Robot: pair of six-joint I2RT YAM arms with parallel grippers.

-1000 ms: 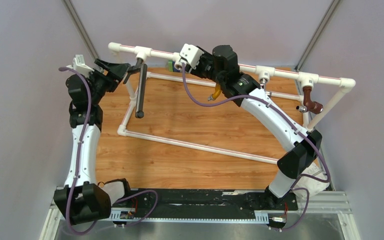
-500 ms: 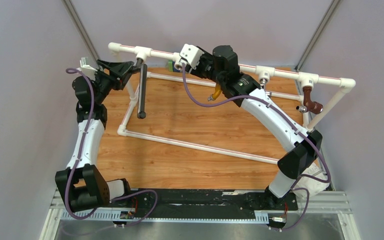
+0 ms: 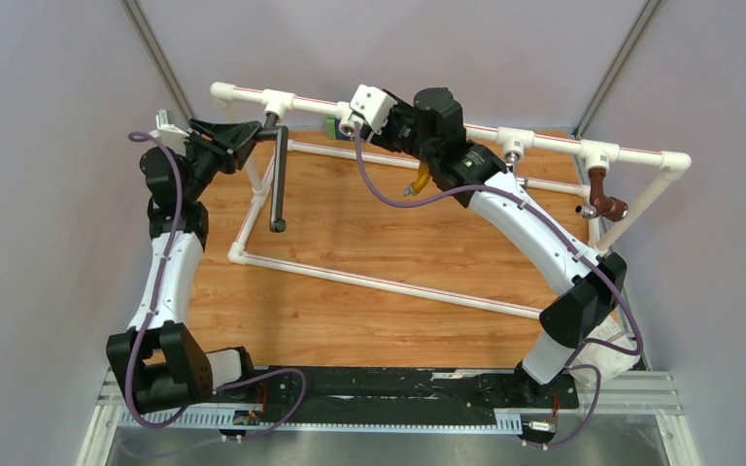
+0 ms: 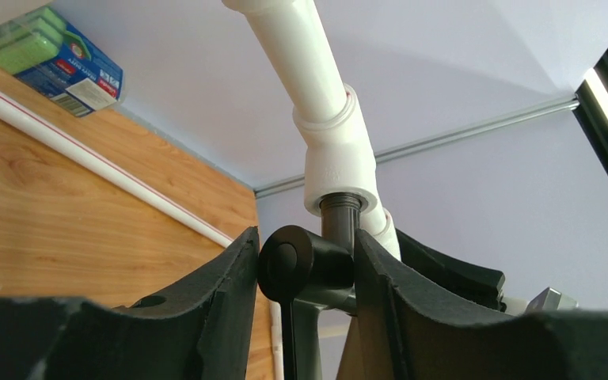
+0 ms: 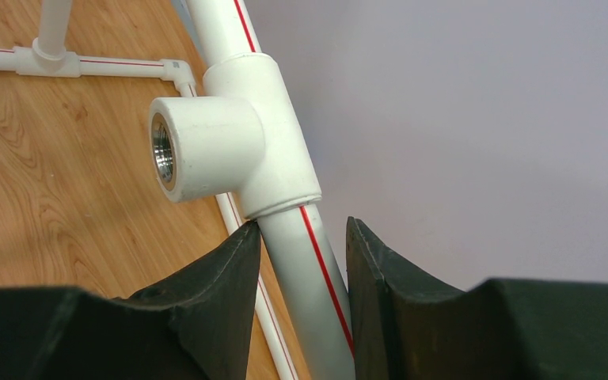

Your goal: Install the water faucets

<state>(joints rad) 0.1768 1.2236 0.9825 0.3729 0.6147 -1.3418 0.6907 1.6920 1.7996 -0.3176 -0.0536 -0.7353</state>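
Note:
The long dark grey faucet hangs from the left tee of the white top pipe, its free end over the wood board. My left gripper is closing on the faucet's top end. In the left wrist view the fingers close around the round dark head, whose stem enters the white tee socket. My right gripper is shut on the top pipe, just below an empty tee with a metal-threaded socket.
An orange tap hangs under the right arm. A chrome fitting and a brown tap sit on the right tees. A lower white pipe frame lies on the board. A green box lies at the back.
My left arm has reached farther in and the wrist has turned. The faucet's free end has swung slightly right. The right arm has not moved.

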